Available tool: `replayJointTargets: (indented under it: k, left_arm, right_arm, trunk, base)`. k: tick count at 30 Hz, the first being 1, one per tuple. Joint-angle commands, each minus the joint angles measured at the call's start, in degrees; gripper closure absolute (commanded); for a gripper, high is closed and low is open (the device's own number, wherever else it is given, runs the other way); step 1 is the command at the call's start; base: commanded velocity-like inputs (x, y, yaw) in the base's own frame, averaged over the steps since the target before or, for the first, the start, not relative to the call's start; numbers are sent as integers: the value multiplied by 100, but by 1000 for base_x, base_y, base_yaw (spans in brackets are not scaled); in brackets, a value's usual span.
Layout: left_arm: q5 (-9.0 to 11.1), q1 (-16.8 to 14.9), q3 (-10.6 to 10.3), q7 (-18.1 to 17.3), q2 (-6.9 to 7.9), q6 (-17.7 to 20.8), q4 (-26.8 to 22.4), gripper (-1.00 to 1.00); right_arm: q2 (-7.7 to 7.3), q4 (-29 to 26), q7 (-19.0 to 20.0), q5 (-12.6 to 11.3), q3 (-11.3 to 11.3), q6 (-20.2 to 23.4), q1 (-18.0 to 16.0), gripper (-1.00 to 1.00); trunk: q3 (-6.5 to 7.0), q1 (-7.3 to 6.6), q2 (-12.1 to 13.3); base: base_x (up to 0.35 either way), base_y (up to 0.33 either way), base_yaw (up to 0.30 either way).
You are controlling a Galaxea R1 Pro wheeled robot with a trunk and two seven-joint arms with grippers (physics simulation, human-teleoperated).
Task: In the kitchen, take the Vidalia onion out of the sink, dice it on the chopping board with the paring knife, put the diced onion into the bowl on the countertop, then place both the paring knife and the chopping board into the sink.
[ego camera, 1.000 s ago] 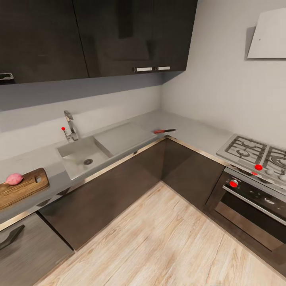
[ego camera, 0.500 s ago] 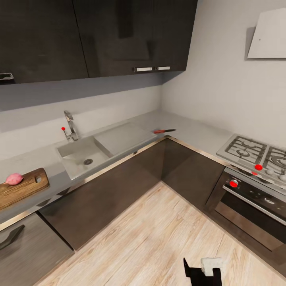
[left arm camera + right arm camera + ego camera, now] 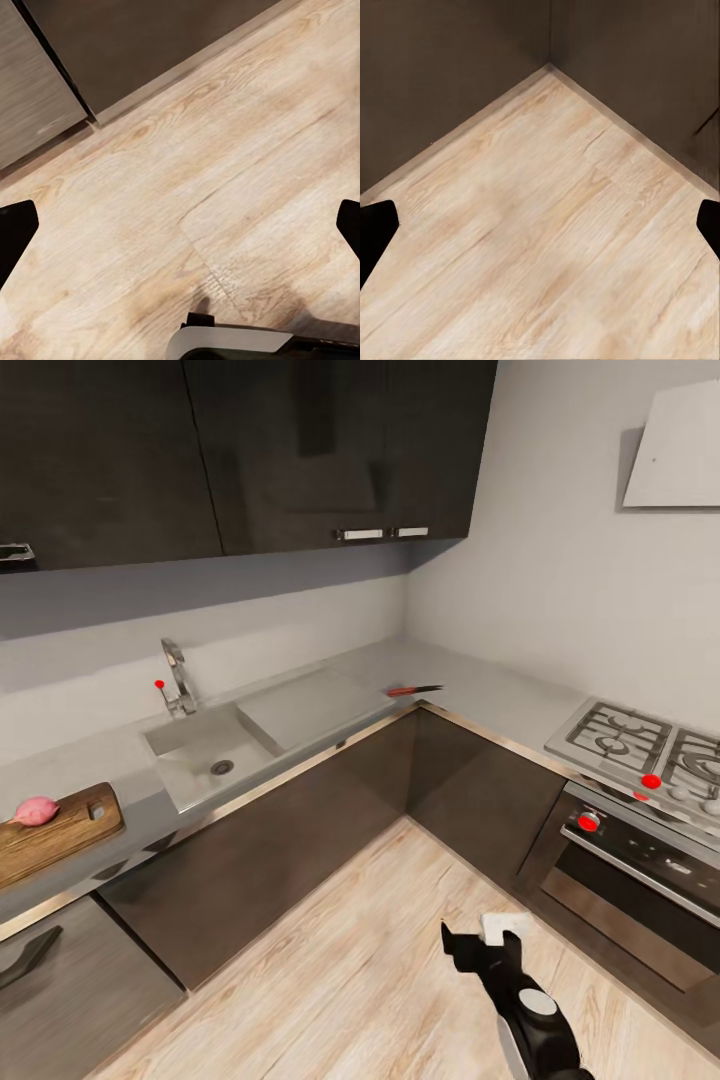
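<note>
A pinkish Vidalia onion [image 3: 36, 810] lies on the far end of the brown chopping board [image 3: 60, 835], at the left of the grey countertop [image 3: 480, 695]. The steel sink [image 3: 205, 750], with its tap [image 3: 177, 680], holds nothing. The paring knife [image 3: 413, 689], red-handled with a dark blade, lies on the countertop near the corner. My right gripper [image 3: 482, 940] hangs open low over the floor, pointing at the cabinet corner [image 3: 547, 67], far from the knife. In its wrist view my left gripper [image 3: 180, 229] is open above the wood floor. The bowl is out of view.
Dark cabinet fronts [image 3: 300, 810] run under both counters and meet in a corner. A gas hob [image 3: 640, 745] and an oven [image 3: 640, 870] stand at the right. Upper cabinets [image 3: 250, 450] hang over the sink. Light wood floor [image 3: 380, 970] lies between me and the counters.
My right arm has risen from the bottom edge of the head view and its gripper has moved up towards the cabinet corner. Nothing on the counters has moved.
</note>
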Motion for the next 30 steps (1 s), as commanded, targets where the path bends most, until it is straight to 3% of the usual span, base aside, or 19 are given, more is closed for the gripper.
replayJointTargets:
  k: [1,6,10,14,17,22,25,30]
  left_arm:
    - [11,-4,-47,51,5,-11,-9,-100]
    - [11,-4,-47,51,5,-14,6,-100]
    - [11,-4,-47,51,5,-10,9,-100]
    - [11,-4,-47,51,5,-9,12,-100]
    - [11,-4,-47,51,5,-6,26,-100]
    - [11,-4,-40,44,-3,-5,112,-100]
    - [11,-4,-39,43,-3,-5,120,-100]
    - [11,-4,-39,42,-4,-5,123,-100]
  right_arm:
    - [22,-8,-29,39,8,98,-86,-100]
    - [348,-6,-24,464,9,843,-903,-100]
    - [597,2,-29,808,9,1143,-1410,-100]
    - [597,51,-15,1002,9,1484,-1868,-100]
    - [597,250,-20,1044,9,1897,-2532,-100]
    - [597,1448,-157,1058,9,2034,-3937,-100]
    - [597,1909,-304,1058,9,2037,-4421,-100]
    - [597,2796,-612,1056,9,2038,-5549,-100]
  trunk:
    - [-12,3,-12]
    - [-12,3,-12]
    - [-12,3,-12]
    - [-12,3,-12]
    - [-12,3,-12]
    - [-12,3,-12]
    - [-12,3,-12]
    - [-12,3,-12]
  base:
    - [0,0,0]
    - [0,0,0]
    - [0,0,0]
    - [0,0,0]
    - [0,0,0]
    - [0,0,0]
    - [0,0,0]
    - [0,0,0]
